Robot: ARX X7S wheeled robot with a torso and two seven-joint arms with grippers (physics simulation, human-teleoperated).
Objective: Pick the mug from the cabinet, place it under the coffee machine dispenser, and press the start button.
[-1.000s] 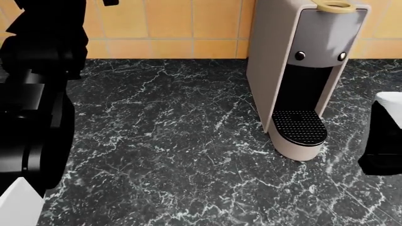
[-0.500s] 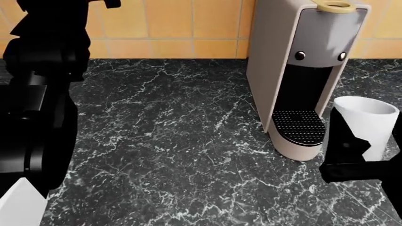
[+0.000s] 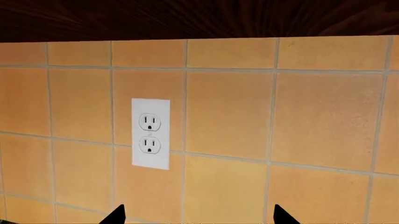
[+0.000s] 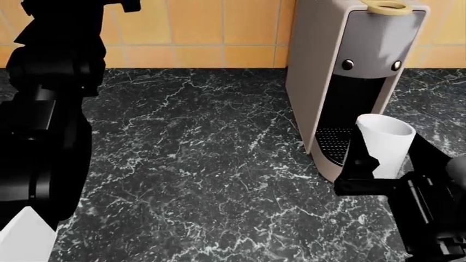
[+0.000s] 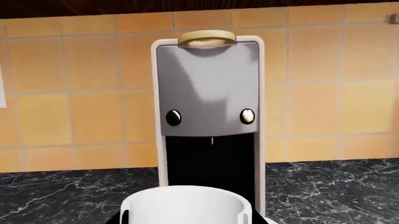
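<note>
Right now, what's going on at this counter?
The robot's right gripper holds a small plain white mug just in front of the tall pale grey coffee machine, partly over its round black perforated drip tray. The mug isn't in the recess yet. The left gripper hangs open, facing the orange tiled wall.

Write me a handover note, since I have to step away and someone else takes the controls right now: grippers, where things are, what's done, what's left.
Right gripper: shut on the mug, holding it upright.
Left gripper: open, empty, raised toward the tiled wall with the outlet.
Mug: out of the cabinet, in front of the coffee machine dispenser, overlapping the drip tray; whether it rests on the tray cannot be told.
Done: pick and carry.
Left: centre the mug in the recess, release, then press a front button; which one starts it is unclear.
</note>
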